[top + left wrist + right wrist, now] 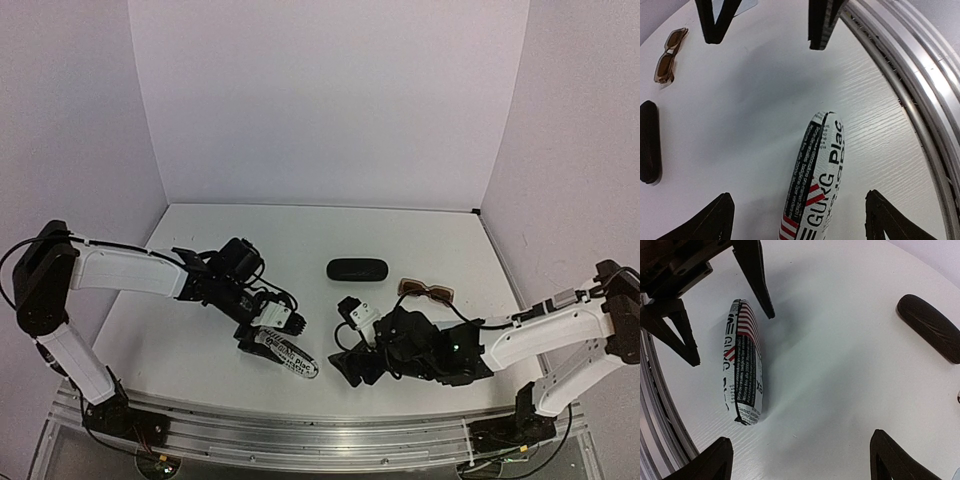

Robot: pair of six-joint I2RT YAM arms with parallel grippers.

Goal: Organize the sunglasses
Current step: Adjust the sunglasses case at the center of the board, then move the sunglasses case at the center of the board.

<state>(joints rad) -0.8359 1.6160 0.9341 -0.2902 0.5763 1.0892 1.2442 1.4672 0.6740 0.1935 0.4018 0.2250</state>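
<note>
Both claws gape wide and empty, the left gripper [262, 338] over the printed case [288, 357] near the table's [300, 240] 6 o'clock edge, the brown sunglasses [425, 290] lying at 2 o'clock from the right gripper [352, 368], so a clumsy reach could knock the case off or make the grippers collide.

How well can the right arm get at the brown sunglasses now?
Probably yes: the sunglasses lie uncovered close beside its wrist, apart from the black case. Its open claw points away from them, so it would have to swing back.
</note>
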